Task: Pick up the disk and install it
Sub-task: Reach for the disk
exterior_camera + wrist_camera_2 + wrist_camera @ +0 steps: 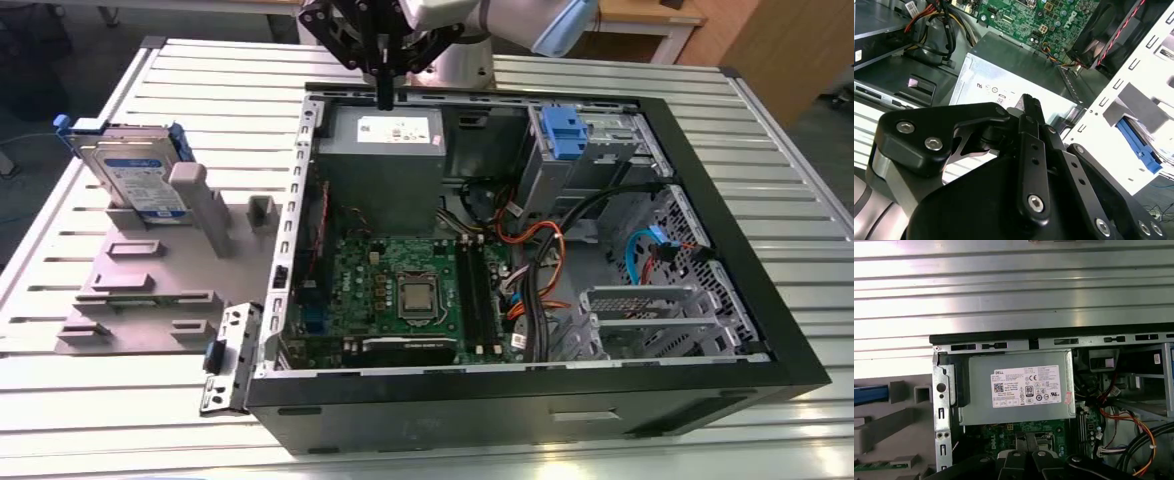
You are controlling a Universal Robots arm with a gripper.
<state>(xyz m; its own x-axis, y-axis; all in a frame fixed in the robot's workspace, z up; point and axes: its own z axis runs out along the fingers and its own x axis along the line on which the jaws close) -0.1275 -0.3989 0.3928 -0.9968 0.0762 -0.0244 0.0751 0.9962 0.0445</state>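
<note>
Claw point(384, 98) hung closed and empty over the power-supply box point(380, 165).
The disk point(134, 178) stood on edge in the grey stand point(147, 272), well apart from the claw, toward the exterior view's left.

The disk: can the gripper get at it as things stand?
Probably yes: the disk stands in the grey stand, uncovered above; the gripper hangs over the computer case, nothing between them.

silver disk point(138, 180) with white-and-blue label and blue bracket, on edge in grey stand point(134, 292)
</note>
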